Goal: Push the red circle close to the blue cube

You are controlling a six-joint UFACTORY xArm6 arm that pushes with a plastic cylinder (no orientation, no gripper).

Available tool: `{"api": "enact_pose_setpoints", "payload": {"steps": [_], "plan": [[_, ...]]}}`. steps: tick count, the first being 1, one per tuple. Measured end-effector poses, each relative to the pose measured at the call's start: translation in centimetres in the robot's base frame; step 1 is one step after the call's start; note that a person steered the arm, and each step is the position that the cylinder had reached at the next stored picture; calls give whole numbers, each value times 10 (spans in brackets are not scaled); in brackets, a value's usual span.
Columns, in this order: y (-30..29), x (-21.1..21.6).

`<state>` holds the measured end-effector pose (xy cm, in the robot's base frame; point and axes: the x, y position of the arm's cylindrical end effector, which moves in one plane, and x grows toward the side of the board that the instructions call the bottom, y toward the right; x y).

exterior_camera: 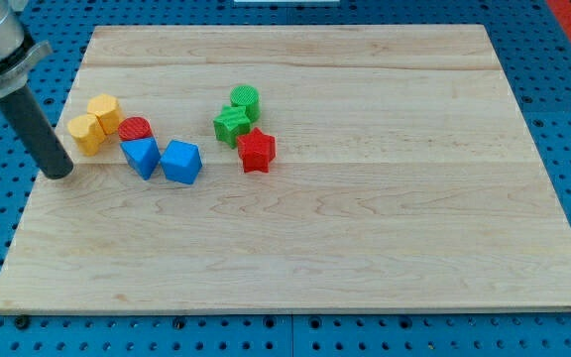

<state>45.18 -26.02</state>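
Red circle touches blue triangle; my tip, gripperless, sits left; any push should be slight.

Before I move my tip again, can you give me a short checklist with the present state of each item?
1. My tip in view, at the view's left of all blocks: ok.
2. Red circle located, behind the blue blocks: ok.
3. Red circle close to the nearer blue block: ok, they appear to touch.
4. Which blue block is the cube, this one or the other blue block: the other one.
5. Direct path from tip to red circle: not ok, two yellow blocks stand near it.
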Motion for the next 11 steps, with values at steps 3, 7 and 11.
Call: {"api": "enact_pose_setpoints", "payload": {"steps": [3, 7, 11], "plan": [[9, 1], [58, -60], [54, -44]]}}
